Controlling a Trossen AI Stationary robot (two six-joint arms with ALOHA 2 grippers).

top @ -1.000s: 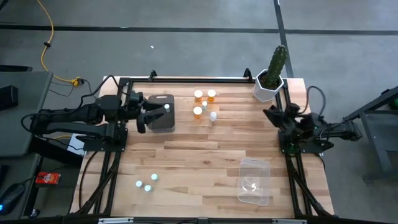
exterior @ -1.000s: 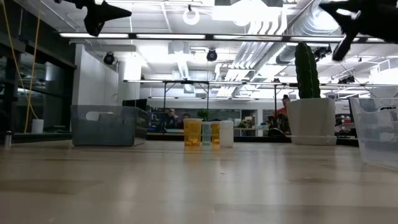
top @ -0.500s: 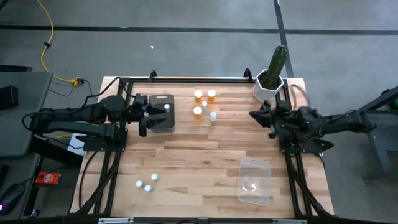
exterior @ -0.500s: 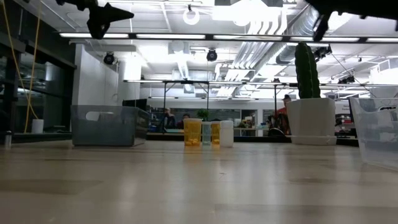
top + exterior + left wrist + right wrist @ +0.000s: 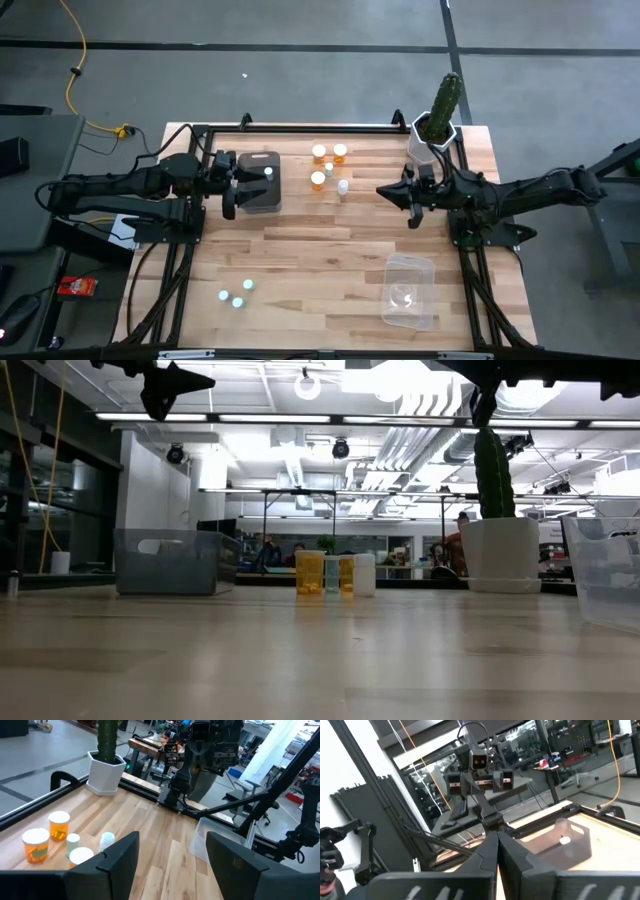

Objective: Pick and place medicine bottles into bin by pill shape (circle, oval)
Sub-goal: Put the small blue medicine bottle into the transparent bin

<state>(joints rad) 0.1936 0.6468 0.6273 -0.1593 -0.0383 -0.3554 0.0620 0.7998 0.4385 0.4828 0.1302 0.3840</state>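
Several medicine bottles (image 5: 328, 168), orange ones with white caps and pale ones, stand upright in a cluster at the table's far middle; they also show in the left wrist view (image 5: 59, 825) and the low view (image 5: 330, 574). Three teal-topped bottles (image 5: 237, 295) stand near the front left. My left gripper (image 5: 232, 186) is open and empty, held high at the left edge of the grey bin (image 5: 262, 190); its fingers are wide apart in its wrist view (image 5: 172, 865). My right gripper (image 5: 398, 195) is shut and empty, held high to the right of the cluster (image 5: 496, 851).
One pale bottle (image 5: 268, 172) lies in the grey bin (image 5: 570, 837). A clear bin (image 5: 408, 290) stands at the front right. A cactus in a white pot (image 5: 438, 122) stands at the far right corner. Bare wood lies across the table's middle.
My right gripper has moved from the table's right edge toward the left, staying high, and now hangs close to the right of the bottle cluster. The bottles have not moved.
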